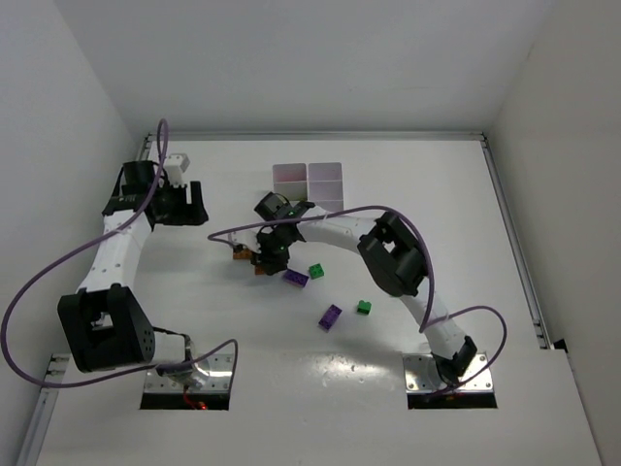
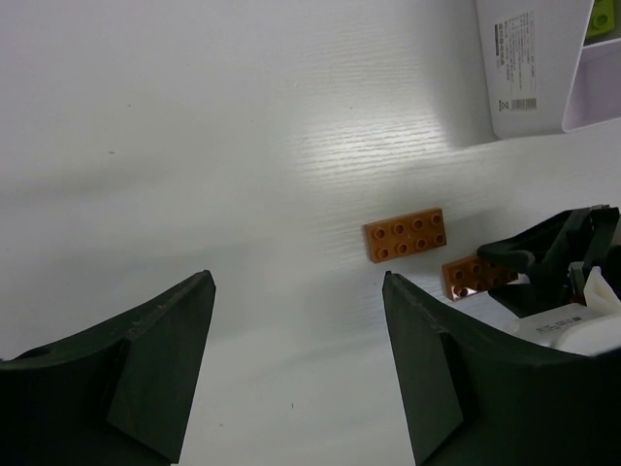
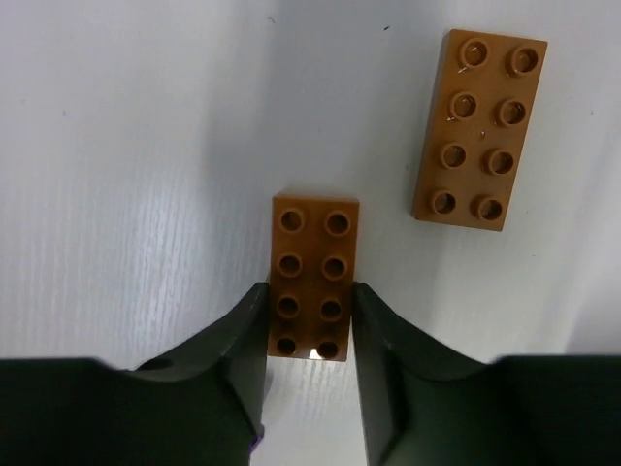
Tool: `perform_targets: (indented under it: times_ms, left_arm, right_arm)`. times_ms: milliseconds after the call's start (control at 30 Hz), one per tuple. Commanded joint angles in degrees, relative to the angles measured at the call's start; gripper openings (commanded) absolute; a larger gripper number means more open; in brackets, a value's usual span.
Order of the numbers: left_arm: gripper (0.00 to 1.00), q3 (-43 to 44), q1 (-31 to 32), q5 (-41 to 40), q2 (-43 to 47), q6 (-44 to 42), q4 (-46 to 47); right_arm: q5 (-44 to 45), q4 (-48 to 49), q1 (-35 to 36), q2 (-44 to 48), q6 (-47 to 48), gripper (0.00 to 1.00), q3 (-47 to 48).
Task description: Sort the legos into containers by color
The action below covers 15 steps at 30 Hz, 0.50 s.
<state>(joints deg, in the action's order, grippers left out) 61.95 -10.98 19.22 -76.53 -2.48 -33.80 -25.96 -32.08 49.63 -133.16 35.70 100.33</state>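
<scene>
In the right wrist view my right gripper point(image 3: 310, 296) is shut on an orange lego point(image 3: 313, 248) that lies flat on the table, one finger pressed against each long side. A second orange lego point(image 3: 480, 131) lies loose just beyond it to the right. From above, the right gripper point(image 1: 265, 254) is at mid-table with both orange legos point(image 1: 241, 255) under it. My left gripper point(image 2: 296, 282) hangs open over bare table with nothing between its fingers; it is at the far left point(image 1: 184, 204). The white containers point(image 1: 310, 184) stand behind the right gripper.
Two purple legos point(image 1: 296, 279) point(image 1: 330, 317) and two green legos point(image 1: 316, 272) point(image 1: 363, 307) lie right of the right gripper. A yellow-green piece point(image 2: 600, 21) shows inside one compartment. White walls close in the table on the left, back and right.
</scene>
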Motion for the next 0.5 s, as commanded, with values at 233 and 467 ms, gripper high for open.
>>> perform_targets:
  times_ms: [233,467]
  left_arm:
    - [0.71,1.93,-0.71,14.77,-6.51,-19.01,-4.23]
    - [0.72,3.88,6.22,26.66,-15.13,-40.82,-15.32]
  right_arm:
    - [0.47,-2.02,-0.23,4.65,0.16,0.04,-3.73]
    - [-1.29,-3.43,-7.08,22.40,-4.58,0.03,-12.53]
